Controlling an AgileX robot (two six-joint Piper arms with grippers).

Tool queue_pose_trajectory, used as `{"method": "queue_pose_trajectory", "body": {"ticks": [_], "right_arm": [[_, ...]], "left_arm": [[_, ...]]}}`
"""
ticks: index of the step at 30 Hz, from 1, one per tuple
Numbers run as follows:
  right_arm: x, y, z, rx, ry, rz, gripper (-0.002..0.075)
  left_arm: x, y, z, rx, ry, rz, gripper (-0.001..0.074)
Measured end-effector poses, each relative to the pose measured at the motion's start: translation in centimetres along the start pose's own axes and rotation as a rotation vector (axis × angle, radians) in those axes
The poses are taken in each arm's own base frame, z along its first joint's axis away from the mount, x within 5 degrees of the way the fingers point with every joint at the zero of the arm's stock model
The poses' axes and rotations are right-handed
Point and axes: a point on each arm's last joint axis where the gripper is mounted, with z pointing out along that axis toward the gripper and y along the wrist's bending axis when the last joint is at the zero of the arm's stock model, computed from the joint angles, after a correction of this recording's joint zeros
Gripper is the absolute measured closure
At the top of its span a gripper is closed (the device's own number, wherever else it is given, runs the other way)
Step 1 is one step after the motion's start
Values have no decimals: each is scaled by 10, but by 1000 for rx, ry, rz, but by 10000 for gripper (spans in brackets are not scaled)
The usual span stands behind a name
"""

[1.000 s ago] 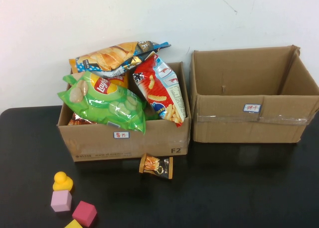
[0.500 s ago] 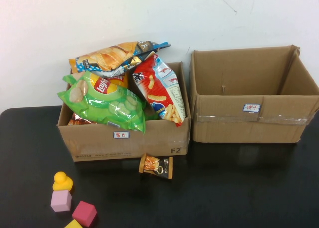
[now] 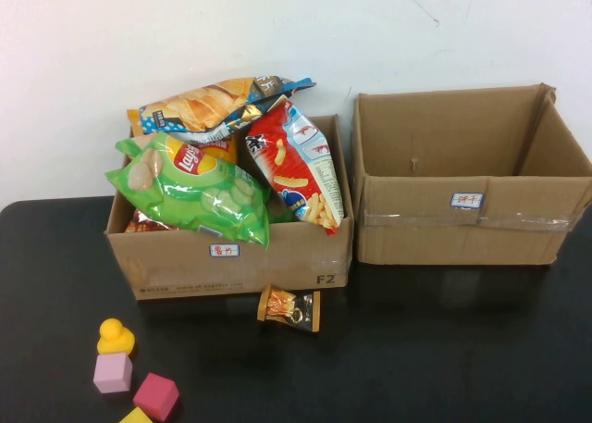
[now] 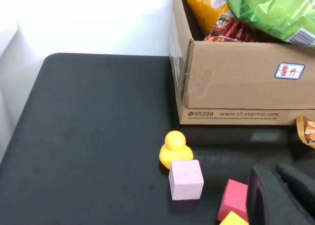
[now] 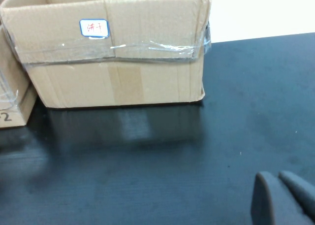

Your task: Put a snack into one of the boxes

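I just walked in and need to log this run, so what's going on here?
Nothing is being handled yet. A small snack packet lies on the black table against the front of the left box, which is heaped with chip bags. The right box looks empty. Neither arm shows in the high view; the left pincer hangs high near the toy blocks, and the right pincer hangs over bare table before the right box, both holding nothing.

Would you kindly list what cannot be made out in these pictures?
- Left claw: left wrist view, cut off by the edge.
- Right claw: right wrist view, likewise.
- Small snack packet: print too small.
- Right box: high view, its front wall hides the floor.
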Motion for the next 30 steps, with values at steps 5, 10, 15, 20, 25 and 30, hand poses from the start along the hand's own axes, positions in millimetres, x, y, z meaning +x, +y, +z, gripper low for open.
{"method": "queue_pose_trajectory", "body": {"ticks": [5,10,15,20,25,30], "right_arm": [[0,0,0,1,0,-2,727],[0,0,0,1,0,-2,727],[0,0,0,1,0,-2,727],[0,0,0,1,0,-2,727],[0,0,0,1,0,-2,727],[0,0,0,1,0,-2,727]], "left_arm": [[0,0,0,0,0,0,736],[0,0,0,0,0,0,736],[0,0,0,0,0,0,736],[0,0,0,0,0,9,736],[0,0,0,0,0,21,736],[0,0,0,0,0,23,736]]}}
